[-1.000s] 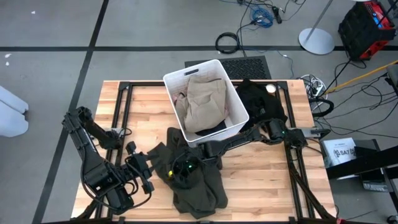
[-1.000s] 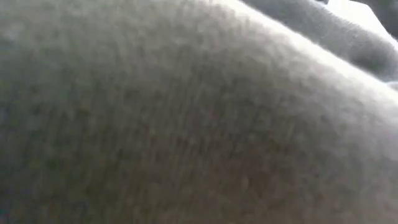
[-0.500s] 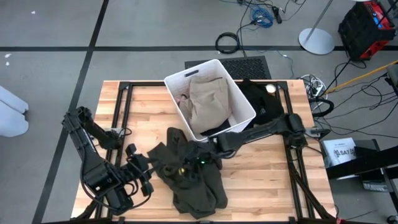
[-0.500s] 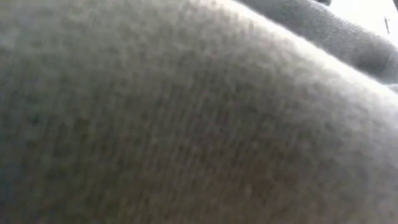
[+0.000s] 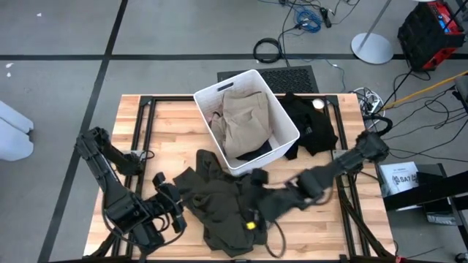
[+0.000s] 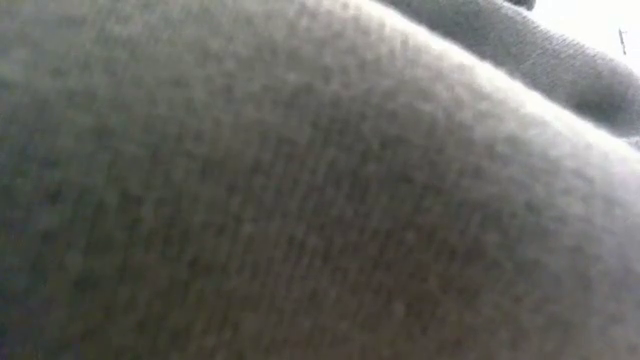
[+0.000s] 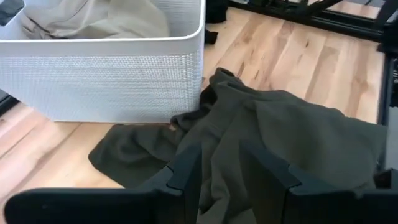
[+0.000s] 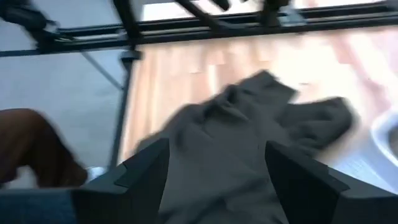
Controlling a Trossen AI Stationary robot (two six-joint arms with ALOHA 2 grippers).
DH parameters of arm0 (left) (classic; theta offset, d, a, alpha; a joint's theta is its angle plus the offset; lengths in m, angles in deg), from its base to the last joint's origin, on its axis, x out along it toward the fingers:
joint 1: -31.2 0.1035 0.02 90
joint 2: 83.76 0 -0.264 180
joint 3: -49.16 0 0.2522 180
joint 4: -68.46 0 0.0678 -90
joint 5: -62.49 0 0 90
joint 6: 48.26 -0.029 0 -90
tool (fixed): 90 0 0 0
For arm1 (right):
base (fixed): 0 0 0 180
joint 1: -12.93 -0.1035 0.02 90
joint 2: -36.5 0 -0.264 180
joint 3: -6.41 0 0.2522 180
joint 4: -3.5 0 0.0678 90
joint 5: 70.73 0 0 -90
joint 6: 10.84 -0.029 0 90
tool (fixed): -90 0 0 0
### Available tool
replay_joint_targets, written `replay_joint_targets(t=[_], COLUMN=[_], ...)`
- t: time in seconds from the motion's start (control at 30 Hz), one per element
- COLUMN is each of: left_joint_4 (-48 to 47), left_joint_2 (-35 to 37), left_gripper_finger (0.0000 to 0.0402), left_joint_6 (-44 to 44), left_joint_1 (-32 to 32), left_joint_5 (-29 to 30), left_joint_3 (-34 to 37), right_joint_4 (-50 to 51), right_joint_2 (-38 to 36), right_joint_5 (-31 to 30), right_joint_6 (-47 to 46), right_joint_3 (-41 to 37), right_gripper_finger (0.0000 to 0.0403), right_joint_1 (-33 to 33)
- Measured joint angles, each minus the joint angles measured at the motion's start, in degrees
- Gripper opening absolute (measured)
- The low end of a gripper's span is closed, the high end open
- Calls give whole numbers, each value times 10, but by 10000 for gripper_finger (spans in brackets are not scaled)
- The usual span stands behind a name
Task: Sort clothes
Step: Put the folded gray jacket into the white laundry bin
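The large dark olive fabric garment (image 5: 223, 208) lies crumpled on the wooden slatted table (image 5: 168, 124), just in front of the white rectangular plastic bin (image 5: 281, 120), which contains a khaki tan garment (image 5: 245, 120). A black garment (image 5: 311, 124) lies beside the bin. The right gripper (image 5: 252, 219) is above the olive garment, fingers spread, holding nothing. The left gripper (image 5: 175, 208) sits above the garment's left edge, fingers partly apart with nothing between them.

Dark olive garment (image 5: 227, 212) on light wood-grain worktop (image 5: 168, 124). White mesh-textured bin (image 5: 281, 120) contains khaki tan garment (image 5: 245, 120). Black garment (image 5: 311, 124) beside bin.
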Motion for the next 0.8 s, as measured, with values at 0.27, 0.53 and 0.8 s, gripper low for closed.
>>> replay_joint_targets(t=[0.27, 0.53, 0.8], left_joint_4=[11, 4, 5], left_joint_2=[-34, -55, -55], left_gripper_finger=[116, 128, 203], left_joint_6=[-17, -95, -168], left_joint_1=[63, 157, 231], left_joint_5=[-81, -187, -257], left_joint_3=[0, 0, 19], right_joint_4=[131, 177, 180], right_joint_2=[-11, -16, -16], right_joint_5=[-147, -157, -155], right_joint_6=[-122, -171, -173], right_joint_3=[-1, -2, -2], right_gripper_finger=[251, 251, 251], right_joint_1=[-85, -98, -120])
